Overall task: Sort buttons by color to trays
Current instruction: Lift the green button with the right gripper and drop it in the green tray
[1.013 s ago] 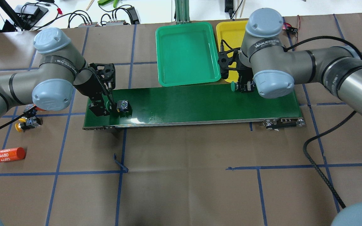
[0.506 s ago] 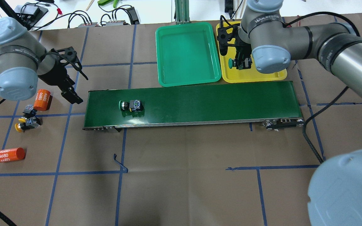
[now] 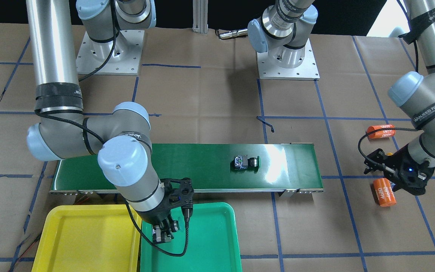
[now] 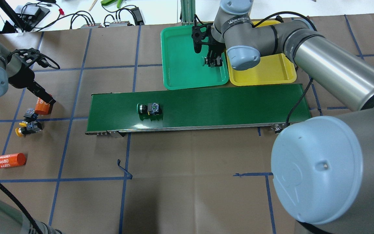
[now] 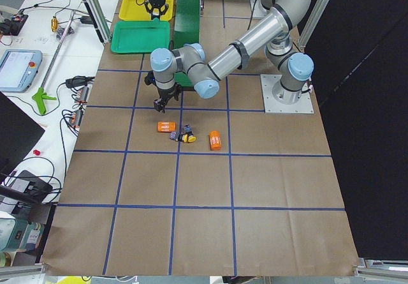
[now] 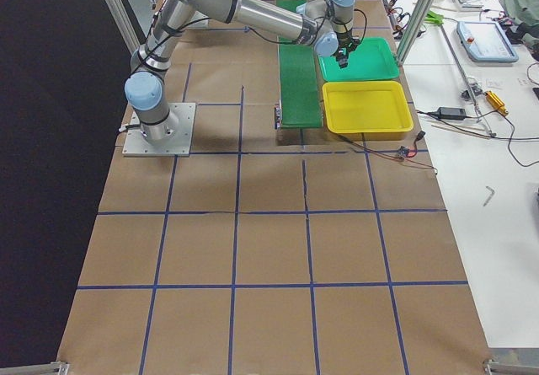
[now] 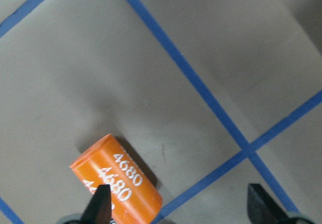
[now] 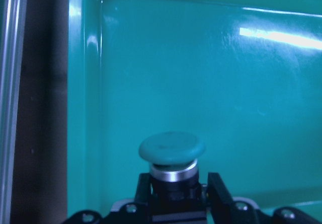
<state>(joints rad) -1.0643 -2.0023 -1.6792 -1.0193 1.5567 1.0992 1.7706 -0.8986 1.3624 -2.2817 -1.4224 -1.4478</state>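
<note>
My right gripper [image 4: 213, 61] is shut on a green-capped button [image 4: 204, 60] and holds it over the right part of the green tray [image 4: 180, 48]. The wrist view shows its cap [image 8: 172, 147] above the tray floor. A second green-capped button [image 4: 148, 109] lies on its side on the conveyor belt [image 4: 222, 104]. A yellow-capped button [image 4: 28, 127] lies on the table at far left, with another button body [image 4: 30, 113] just behind it. The yellow tray [image 4: 268, 70] stands right of the green one. My left gripper [image 4: 45, 97] is open over an orange cylinder [image 7: 118, 181].
A second orange cylinder marked 4680 [image 4: 10, 160] lies at the near left. The right arm's elbow [image 4: 320, 169] blocks the overhead view's lower right. Cables and tools lie beyond the table's far edge.
My right gripper carried the green button left, from over the yellow tray to over the green tray. The left gripper moved left toward the orange cylinder. The button on the belt travelled right.
</note>
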